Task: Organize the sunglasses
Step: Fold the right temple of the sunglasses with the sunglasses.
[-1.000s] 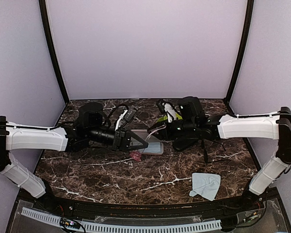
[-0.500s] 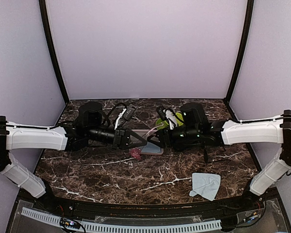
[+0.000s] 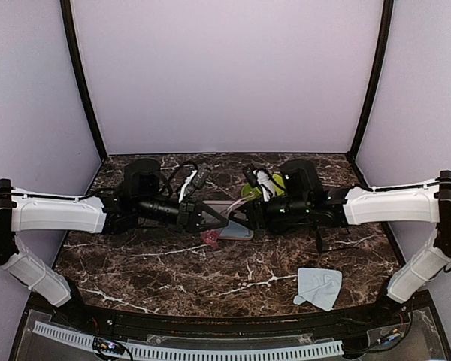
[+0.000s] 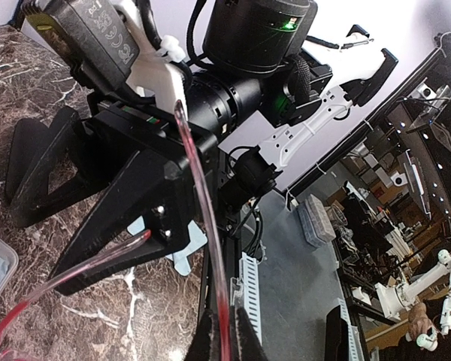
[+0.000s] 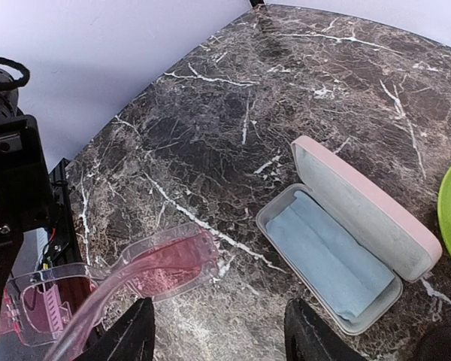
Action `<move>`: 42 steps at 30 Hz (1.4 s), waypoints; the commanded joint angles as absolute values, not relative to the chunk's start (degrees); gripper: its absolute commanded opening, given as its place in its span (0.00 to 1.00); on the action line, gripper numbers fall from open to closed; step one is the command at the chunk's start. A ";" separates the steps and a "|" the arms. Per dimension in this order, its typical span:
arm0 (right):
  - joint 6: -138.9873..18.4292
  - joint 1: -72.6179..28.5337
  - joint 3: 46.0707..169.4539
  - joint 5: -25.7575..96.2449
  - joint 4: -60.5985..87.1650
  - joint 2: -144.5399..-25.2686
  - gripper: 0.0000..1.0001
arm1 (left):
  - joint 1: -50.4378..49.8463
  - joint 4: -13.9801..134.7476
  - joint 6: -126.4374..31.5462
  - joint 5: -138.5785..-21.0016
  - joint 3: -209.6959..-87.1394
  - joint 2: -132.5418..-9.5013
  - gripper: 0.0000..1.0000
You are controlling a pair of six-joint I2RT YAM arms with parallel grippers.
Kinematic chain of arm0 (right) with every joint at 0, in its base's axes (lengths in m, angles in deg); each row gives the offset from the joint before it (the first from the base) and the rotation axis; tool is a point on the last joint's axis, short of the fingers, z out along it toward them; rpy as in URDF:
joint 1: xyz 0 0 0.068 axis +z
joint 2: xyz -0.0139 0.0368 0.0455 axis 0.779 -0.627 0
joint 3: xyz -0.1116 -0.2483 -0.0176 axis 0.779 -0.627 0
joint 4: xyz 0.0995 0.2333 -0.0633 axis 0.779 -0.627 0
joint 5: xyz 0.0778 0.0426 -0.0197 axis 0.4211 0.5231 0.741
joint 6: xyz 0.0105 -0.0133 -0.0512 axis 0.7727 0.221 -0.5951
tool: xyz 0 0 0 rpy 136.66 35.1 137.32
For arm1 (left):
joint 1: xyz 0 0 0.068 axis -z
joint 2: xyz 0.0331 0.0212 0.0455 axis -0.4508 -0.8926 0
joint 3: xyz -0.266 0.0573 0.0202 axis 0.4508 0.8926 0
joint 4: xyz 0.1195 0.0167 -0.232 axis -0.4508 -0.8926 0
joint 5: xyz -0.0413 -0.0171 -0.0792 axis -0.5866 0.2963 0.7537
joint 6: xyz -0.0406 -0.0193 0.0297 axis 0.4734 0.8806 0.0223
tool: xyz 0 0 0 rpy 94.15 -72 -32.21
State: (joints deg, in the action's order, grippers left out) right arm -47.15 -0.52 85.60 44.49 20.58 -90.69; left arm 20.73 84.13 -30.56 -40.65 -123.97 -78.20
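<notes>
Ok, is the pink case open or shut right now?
Open. The pink glasses case lies with its lid swung back, a light blue cloth lining the tray, no glasses inside.

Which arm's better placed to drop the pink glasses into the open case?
Left, likely. Left gripper is shut on the pink glasses by a temple, just beside the open case. Right gripper is open, holding nothing.

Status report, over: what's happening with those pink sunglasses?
Left gripper shut on pink sunglasses. Right gripper open beside them. Pink case open, only a blue cloth inside. Nothing in the way.
</notes>
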 commanded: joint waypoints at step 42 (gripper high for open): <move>-38.34 2.96 84.29 53.24 35.67 -98.69 0.49 | 20.67 88.51 -30.88 -37.74 -123.33 -78.85 0.00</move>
